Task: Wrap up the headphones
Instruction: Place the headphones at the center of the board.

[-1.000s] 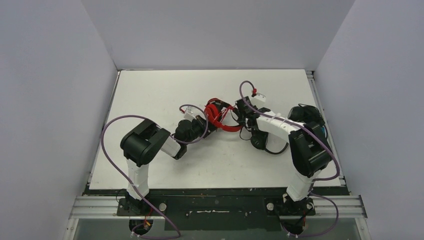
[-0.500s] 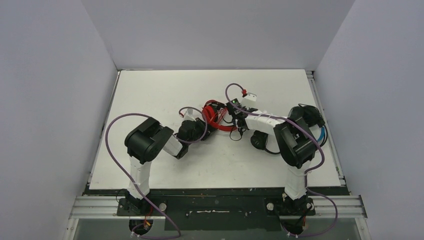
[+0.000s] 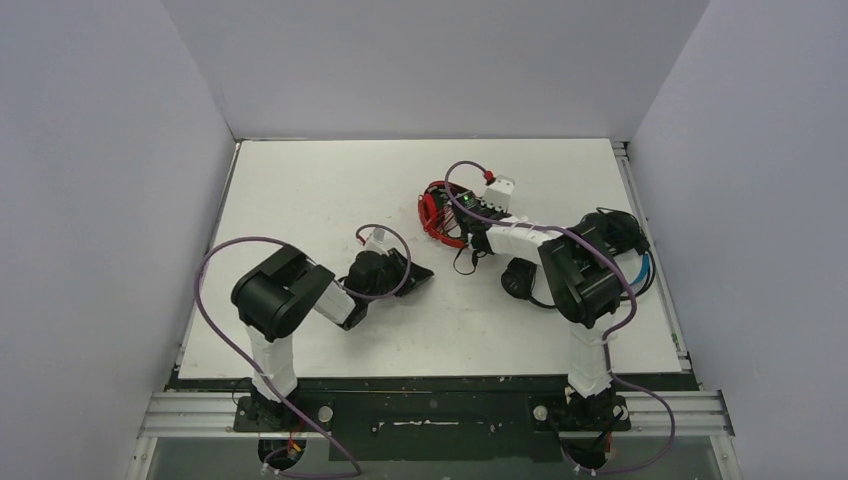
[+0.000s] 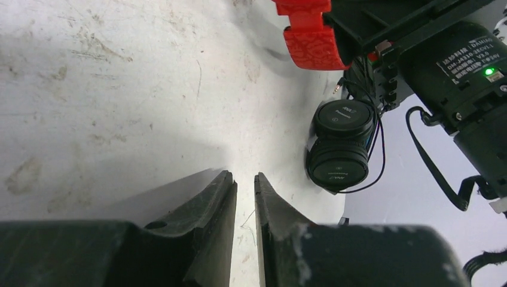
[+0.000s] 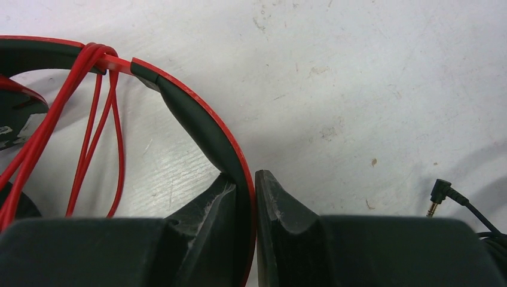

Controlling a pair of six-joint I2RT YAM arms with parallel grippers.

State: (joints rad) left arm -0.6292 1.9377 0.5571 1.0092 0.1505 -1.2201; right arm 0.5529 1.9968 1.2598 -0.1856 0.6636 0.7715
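Looking down from above, we see the right claw (image 3: pixel 452 214) reaching into the far half of the table (image 3: pixel 300 200), a little right of its middle. There it is clamped on the red headphones (image 3: pixel 434 208). In the right wrist view its two fingers (image 5: pixel 222 192) are pinched tight on the headband (image 5: pixel 197 116), which is red outside and black inside and runs between them. The red cord (image 5: pixel 89 128) is looped over the band near the view's left side, and several strands hang from it across the tabletop. A black jack plug (image 5: pixel 441 192) lies just right of this claw, apart from it.

The left claw (image 3: pixel 416 274) hangs low over bare tabletop near the middle of the table, well apart from the red set. In the left wrist view its fingers (image 4: pixel 216 197) stand only a narrow slit apart, and nothing is between them.

Beyond that claw lie the black headphones (image 4: pixel 341 143), their two ear cups folded against each other and a thin black cable (image 4: pixel 378 149) curling around them. They sit in the right half of the table, beside the right arm (image 3: pixel 575 275).

The blue-banded headphones (image 3: pixel 618 230) rest by the right edge. They are partly hidden behind that arm, so we cannot tell how their cable lies.
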